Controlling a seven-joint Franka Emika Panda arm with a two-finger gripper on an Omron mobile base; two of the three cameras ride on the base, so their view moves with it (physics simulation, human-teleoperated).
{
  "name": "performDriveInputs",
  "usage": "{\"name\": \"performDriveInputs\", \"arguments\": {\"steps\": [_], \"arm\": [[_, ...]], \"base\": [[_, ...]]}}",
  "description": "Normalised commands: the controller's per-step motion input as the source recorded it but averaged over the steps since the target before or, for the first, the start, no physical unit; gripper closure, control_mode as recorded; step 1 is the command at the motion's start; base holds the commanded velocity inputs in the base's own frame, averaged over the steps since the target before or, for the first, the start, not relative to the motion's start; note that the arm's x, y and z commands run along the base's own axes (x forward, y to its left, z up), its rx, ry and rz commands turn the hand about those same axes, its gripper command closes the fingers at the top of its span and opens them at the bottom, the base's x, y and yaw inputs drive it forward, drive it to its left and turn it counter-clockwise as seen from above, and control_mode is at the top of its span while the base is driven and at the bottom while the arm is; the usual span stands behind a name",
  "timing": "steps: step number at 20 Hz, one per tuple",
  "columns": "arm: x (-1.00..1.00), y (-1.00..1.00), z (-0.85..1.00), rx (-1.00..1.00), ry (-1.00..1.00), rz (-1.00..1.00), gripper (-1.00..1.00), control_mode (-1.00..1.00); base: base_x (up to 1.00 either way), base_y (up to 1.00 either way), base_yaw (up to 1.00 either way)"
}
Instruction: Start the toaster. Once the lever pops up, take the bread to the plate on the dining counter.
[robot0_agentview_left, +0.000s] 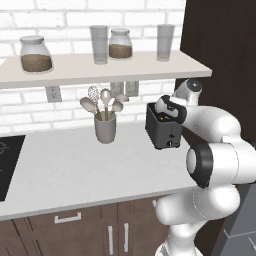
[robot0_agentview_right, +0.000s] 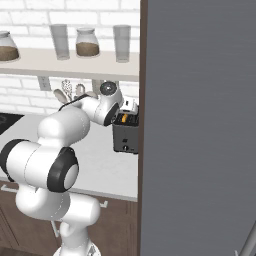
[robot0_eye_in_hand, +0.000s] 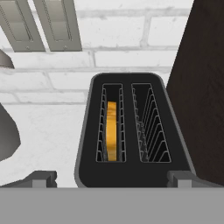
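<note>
Bread (robot0_eye_in_hand: 112, 131) is sitting edge-up in the toaster (robot0_eye_in_hand: 131, 131) left slot; likely light and crumbly, best pinched across its faces; gripper (robot0_eye_in_hand: 111, 178) is hovering above, jaws wide apart.

One toaster (robot0_agentview_left: 163, 131) with two slots is sitting at the worktop's (robot0_agentview_left: 75, 170) right end, one bread slice (robot0_eye_in_hand: 112, 130) showing in one slot. One utensil cup (robot0_agentview_left: 105, 128) is standing nearby. Two jars (robot0_agentview_left: 36, 54) and two glasses (robot0_agentview_left: 99, 44) are lining the shelf (robot0_agentview_left: 100, 70) above.
</note>
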Motion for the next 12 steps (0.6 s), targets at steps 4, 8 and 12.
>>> {"name": "performDriveInputs", "arguments": {"steps": [4, 8, 12], "arm": [[0.00, 0.00, 0.00, 0.00, 0.00, 0.00, -1.00, -1.00], [0.00, 0.00, 0.00, 0.00, 0.00, 0.00, -1.00, -1.00], [0.00, 0.00, 0.00, 0.00, 0.00, 0.00, -1.00, -1.00]], "base": [[0.00, 0.00, 0.00], [0.00, 0.00, 0.00], [0.00, 0.00, 0.00]]}}
